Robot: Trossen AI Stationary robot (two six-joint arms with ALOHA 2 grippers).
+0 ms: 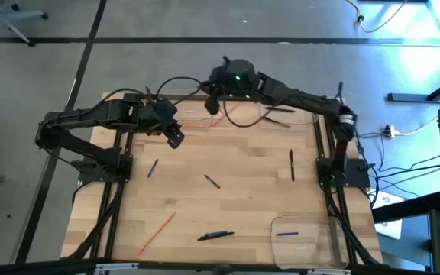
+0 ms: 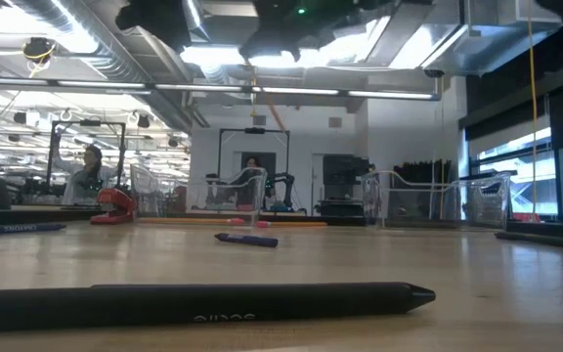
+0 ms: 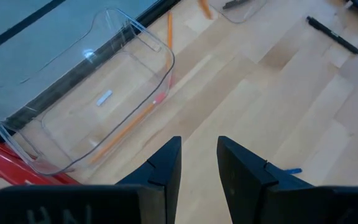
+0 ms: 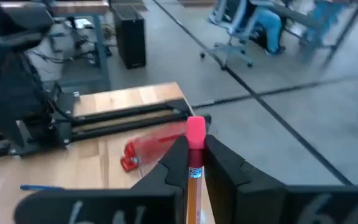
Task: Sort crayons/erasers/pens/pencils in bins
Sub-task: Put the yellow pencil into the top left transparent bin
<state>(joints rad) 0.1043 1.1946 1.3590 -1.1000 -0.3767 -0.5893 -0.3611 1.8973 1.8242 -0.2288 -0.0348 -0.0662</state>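
Observation:
My right gripper (image 1: 214,105) reaches over the table's far middle and is shut on an orange pencil (image 4: 194,180) with a pink eraser tip, high above the wood. A clear bin (image 3: 86,99) by the far edge holds a pencil (image 3: 126,127). A second clear bin (image 1: 305,238) at the near right holds a pen (image 1: 286,234). My left gripper (image 3: 199,163) is open and empty, above the table just on the near side of the far bin; in the high view it (image 1: 174,138) is left of centre. Loose pens (image 1: 292,164) (image 1: 216,235) (image 1: 211,181) (image 1: 153,168) and a pencil (image 1: 157,231) lie flat on the table. My right gripper pinches the pencil between its two fingers, just behind the pink eraser end (image 4: 195,134). The pencil runs along the fingers, and the eraser sticks out past the fingertips. The pencil is lifted clear of the table.
A red object (image 3: 8,163) lies beside the far bin at the far left. More pens (image 1: 279,122) lie at the far right, by another clear tray. In the low view a black pen (image 2: 203,298) lies close to the near edge. The table's middle has loose pens on it.

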